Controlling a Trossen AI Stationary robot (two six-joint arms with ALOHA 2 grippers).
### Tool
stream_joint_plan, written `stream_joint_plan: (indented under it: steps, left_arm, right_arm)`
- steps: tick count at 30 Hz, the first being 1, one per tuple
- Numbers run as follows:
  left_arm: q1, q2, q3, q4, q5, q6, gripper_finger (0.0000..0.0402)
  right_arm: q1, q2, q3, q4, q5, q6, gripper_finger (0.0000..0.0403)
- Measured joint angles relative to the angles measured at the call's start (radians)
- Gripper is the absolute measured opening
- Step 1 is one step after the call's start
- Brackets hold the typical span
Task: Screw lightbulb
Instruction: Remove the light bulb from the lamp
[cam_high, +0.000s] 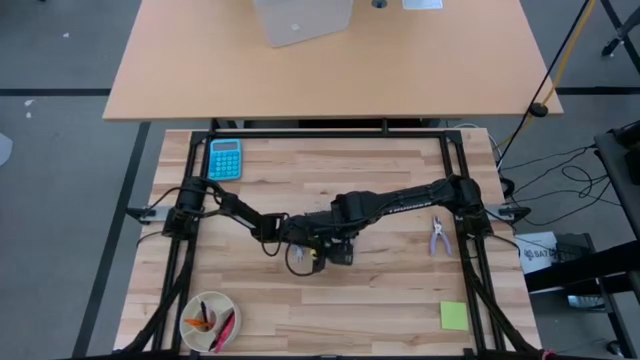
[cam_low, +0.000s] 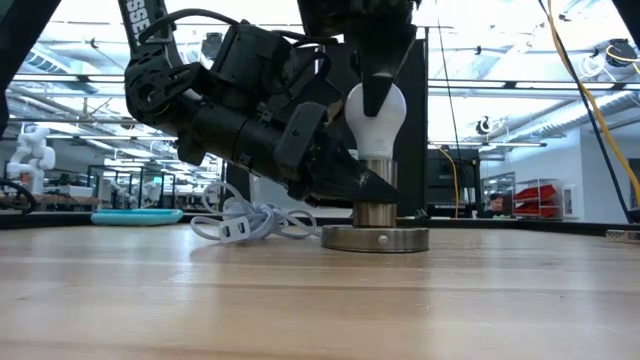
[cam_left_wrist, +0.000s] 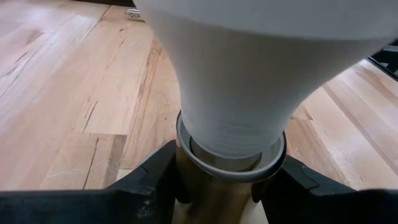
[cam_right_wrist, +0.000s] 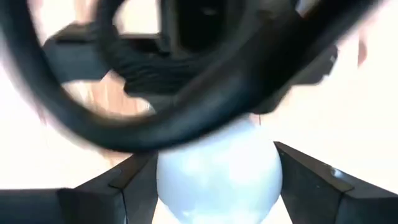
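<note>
The white lightbulb (cam_low: 375, 118) stands upright with its base in a brass socket (cam_low: 376, 212), which rises from a round metal disc (cam_low: 376, 239) lying flat on the wooden table. My left gripper (cam_left_wrist: 227, 190) comes in low from the table's left and is shut on the socket's neck. My right gripper (cam_right_wrist: 217, 183) hangs above, pointing down, part open around the bulb's globe. In the high view my right gripper (cam_high: 335, 245) covers the bulb. My left gripper pinches the socket's brass neck (cam_left_wrist: 205, 193), just under the bulb's collar, between its two fingers (cam_left_wrist: 152, 180). It comes from the table's left, slanting slightly down. The socket stands upright on its disc on the table. My right gripper has the bulb's rounded globe (cam_right_wrist: 214, 174) between its two fingers (cam_right_wrist: 127, 183), one on each side. The fingers come from above, pointing down. The bulb stands upright in the socket.
A white coiled cable with a plug (cam_low: 250, 222) lies on the table beside the disc. A teal calculator (cam_high: 224, 158) is at the far left, pliers (cam_high: 438, 236) at the right, a yellow note (cam_high: 453, 316) at the near right, and a bowl (cam_high: 208, 322) at the near left.
</note>
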Motion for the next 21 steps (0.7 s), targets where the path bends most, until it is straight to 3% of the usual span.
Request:
stream_joint_plan:
  steps: [12, 21]
  left_arm:
    - [-0.001, 0.000, 0.000, 0.000, 0.015, 0.001, 0.0175]
    - [-0.001, 0.000, 0.001, -0.001, 0.016, -0.005, 0.0175]
  right_arm:
    - [0.002, 0.000, 0.000, -0.003, -0.004, -0.599, 0.0275]
    - [0.026, 0.000, 0.001, -0.040, 0.072, -0.802, 0.0278]
